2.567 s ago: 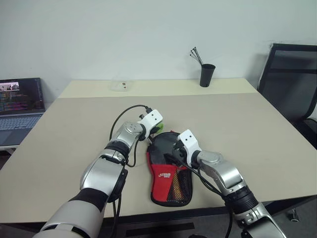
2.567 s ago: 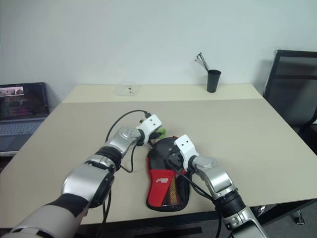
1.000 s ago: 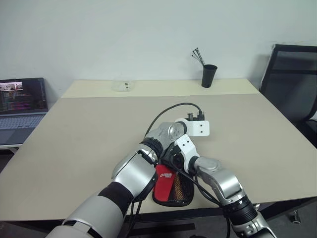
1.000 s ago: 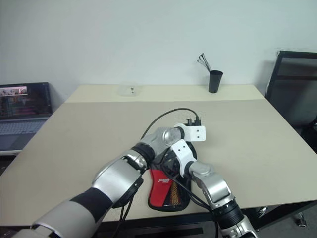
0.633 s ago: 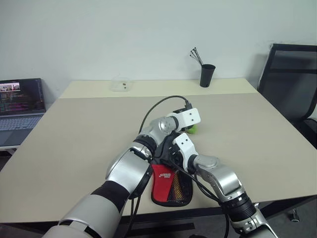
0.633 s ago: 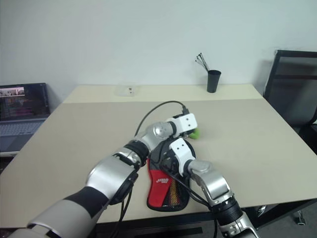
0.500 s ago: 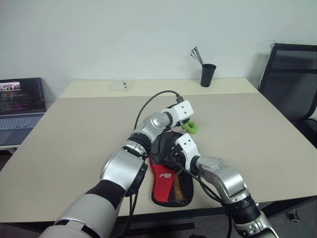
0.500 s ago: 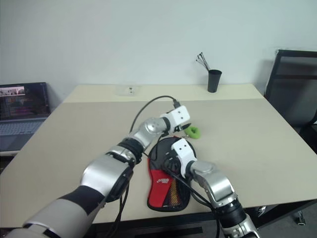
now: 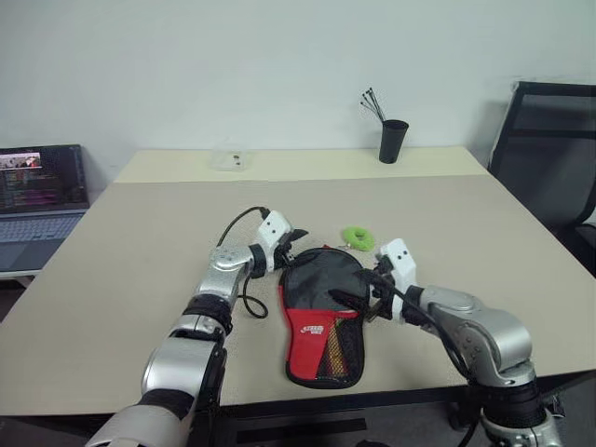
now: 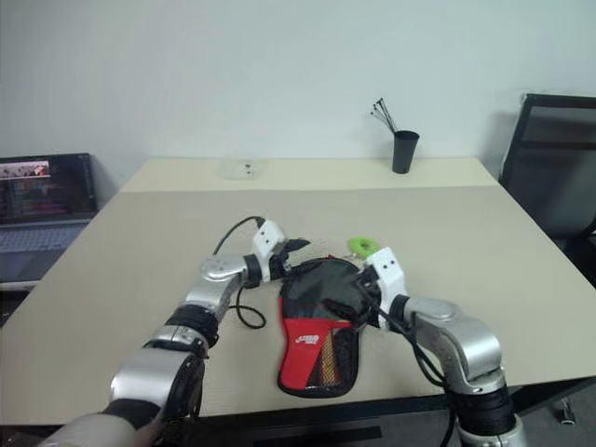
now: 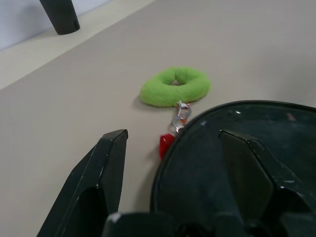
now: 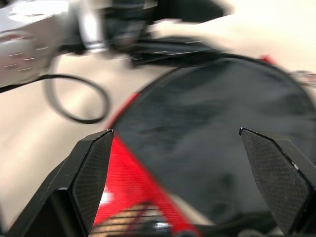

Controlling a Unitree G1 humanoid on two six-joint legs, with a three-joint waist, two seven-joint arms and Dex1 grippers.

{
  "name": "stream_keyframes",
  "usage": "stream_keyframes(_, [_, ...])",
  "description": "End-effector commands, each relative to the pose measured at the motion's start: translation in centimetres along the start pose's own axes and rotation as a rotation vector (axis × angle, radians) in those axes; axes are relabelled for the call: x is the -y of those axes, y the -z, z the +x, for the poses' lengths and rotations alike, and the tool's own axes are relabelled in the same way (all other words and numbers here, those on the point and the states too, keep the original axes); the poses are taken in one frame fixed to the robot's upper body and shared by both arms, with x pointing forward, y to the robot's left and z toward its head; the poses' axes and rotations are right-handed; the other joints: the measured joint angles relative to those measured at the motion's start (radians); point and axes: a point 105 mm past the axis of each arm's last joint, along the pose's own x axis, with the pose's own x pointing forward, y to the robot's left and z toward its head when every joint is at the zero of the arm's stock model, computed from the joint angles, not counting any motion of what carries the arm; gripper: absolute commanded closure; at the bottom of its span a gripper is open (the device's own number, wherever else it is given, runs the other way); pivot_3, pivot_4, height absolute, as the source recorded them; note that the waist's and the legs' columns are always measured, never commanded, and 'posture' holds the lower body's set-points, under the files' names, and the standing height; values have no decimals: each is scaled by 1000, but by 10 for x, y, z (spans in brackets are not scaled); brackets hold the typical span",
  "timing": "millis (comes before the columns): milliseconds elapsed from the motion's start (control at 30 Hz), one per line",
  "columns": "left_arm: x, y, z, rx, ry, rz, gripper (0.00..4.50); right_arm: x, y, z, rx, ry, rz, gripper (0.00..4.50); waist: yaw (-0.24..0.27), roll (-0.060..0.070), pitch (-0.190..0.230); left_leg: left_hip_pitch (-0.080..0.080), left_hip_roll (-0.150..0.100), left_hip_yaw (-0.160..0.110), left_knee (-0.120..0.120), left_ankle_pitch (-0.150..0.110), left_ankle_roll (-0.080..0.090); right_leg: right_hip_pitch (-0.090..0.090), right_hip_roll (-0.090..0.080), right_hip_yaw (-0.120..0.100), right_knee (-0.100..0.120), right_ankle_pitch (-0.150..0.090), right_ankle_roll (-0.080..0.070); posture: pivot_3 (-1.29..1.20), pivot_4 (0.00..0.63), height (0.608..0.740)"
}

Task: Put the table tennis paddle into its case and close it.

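Observation:
The case [image 9: 319,282] lies flat near the table's front edge, round black end away from me, red logo panel and mesh pocket toward me. The table tennis paddle is hidden. A green ring [image 9: 357,237] lies just beyond the case's far right edge, joined to its rim by a small clip and red tab [image 11: 167,143]. My left gripper [image 9: 292,250] hovers at the case's far left edge, open and empty. At the case's right side my right gripper [image 9: 360,296] is open wide with nothing held, its fingers [image 12: 96,158] spread over the black fabric [image 12: 207,133].
A black cup [image 9: 392,142] with thin sticks stands at the back of the beige table [image 9: 140,242]. A small clear box [image 9: 228,160] lies at the back left. An open laptop [image 9: 37,196] sits off to the left, a black chair [image 9: 549,158] on the right.
My left arm has swung back from across the case to its left side, leaving the green ring on the table. My right gripper has risen and shifted to the right, still over the case's right edge.

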Motion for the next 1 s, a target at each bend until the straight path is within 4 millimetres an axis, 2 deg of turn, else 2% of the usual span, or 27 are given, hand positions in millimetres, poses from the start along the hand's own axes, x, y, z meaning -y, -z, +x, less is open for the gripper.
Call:
stream_keyframes(33, [10,-16,-11,63,46,-8,1313,17,-9,-5,45,60,-32,0,-1,0,0,0,0,0,0,0,0,0,0,0,0,0,0,0,150,740])
stream_keyframes(133, [25,-12,-21,48,101,-37,1313,20,-8,-6,42,64,-36,0,-2,0,0,0,0,0,0,0,0,0,0,1,0,0,0,0,150,740])
stream_keyframes(367, [43,4,-41,-55,185,-34,1313,18,-6,-18,30,23,-45,0,-2,0,0,1,1,0,0,0,0,0,1,1,1,0,0,0,150,740])
stream_keyframes(567, [54,17,-41,-114,232,-24,1313,23,-6,-27,18,33,-55,0,1,0,0,1,0,0,0,0,0,0,1,1,1,0,0,0,150,740])
stream_keyframes(833, [70,29,-39,-154,330,-29,1313,27,-12,-27,34,51,-58,0,1,0,0,1,1,0,0,0,0,0,1,1,0,0,0,0,150,740])
stream_keyframes(933, [74,37,-40,-180,346,-28,1854,38,-23,-21,54,83,-63,0,-1,0,0,1,1,0,0,0,0,0,1,1,0,0,0,0,150,740])
stream_keyframes(1000, [75,39,-40,-182,350,-35,2527,47,-30,-16,64,114,-65,0,-1,0,0,1,0,1,0,0,0,0,1,2,0,0,0,0,150,740])
